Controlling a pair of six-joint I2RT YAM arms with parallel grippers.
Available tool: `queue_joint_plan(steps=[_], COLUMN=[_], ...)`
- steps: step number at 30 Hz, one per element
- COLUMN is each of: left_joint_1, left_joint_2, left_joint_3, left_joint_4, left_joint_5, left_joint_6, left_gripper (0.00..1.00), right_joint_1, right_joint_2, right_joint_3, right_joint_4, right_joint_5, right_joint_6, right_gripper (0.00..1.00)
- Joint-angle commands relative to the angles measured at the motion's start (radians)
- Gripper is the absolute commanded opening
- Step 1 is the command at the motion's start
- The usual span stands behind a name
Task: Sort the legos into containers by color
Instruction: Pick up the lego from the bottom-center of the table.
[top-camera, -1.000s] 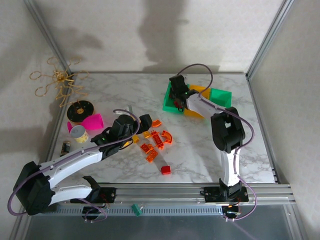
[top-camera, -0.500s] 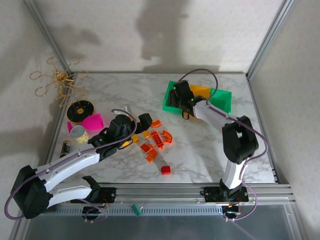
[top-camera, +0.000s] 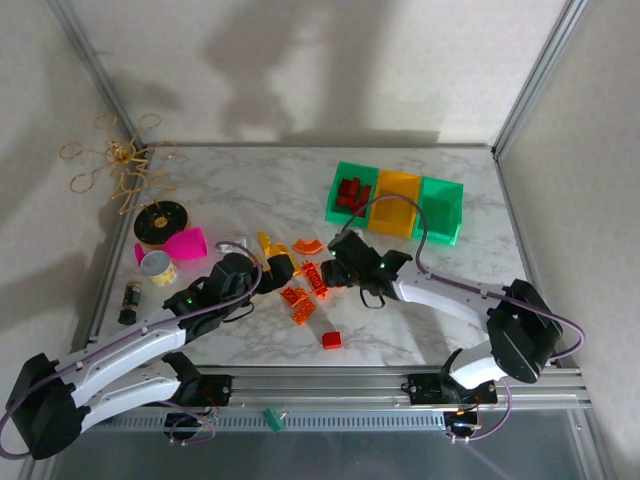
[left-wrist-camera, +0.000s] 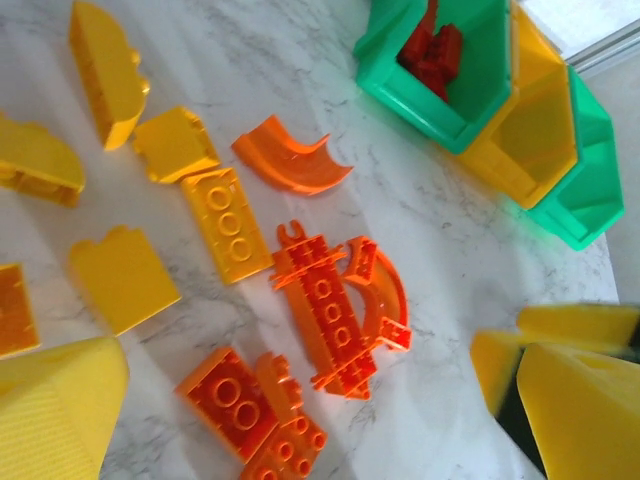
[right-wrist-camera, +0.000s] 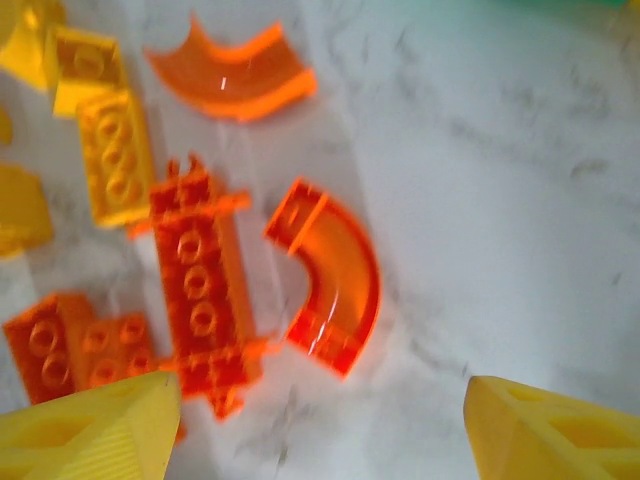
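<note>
Reds (top-camera: 350, 190) mostly in left green bin (top-camera: 333, 210); one red lego (top-camera: 331, 340), orange legos (top-camera: 314, 276) & yellow legos (left-wrist-camera: 226, 222) lie loose on table (top-camera: 420, 320). Mid bin (top-camera: 395, 226) looks empty. Left gripper (top-camera: 275, 262), right gripper (top-camera: 340, 268): fingers spread, holding nothing.

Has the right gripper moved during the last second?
Yes. The right gripper withdrew from the green bin holding red legos, down the picture, to the orange legos.
</note>
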Motion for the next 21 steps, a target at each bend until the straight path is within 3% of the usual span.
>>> queue_joint_plan(steps=[1,9,16,21], left_joint_1=[-0.008,-0.011,-0.01,-0.011], left_joint_2=[-0.032,-0.081,-0.1,-0.122], left_joint_3=[-0.031,-0.08,-0.081,-0.098], left_joint_4=[-0.038,-0.075,-0.115,-0.115], left_joint_5=[-0.02,-0.053,-0.077,-0.08], left_joint_6=[-0.025,-0.058,-0.057,-0.062], left_gripper=[1.0,1.0,0.99,1.0], right_joint_1=[0.079,0.31,0.373,0.387], right_joint_2=[-0.036,-0.034,0.031,0.094], right_joint_3=[-0.037,-0.109,-0.134,-0.12], right_joint_4=[-0.123,-0.132,-0.083,-0.07], right_joint_5=[0.035,0.023,0.0,-0.008], right_joint_6=[0.183,0.41,0.449,0.443], right_gripper=[0.77,0.85,0.88,0.85])
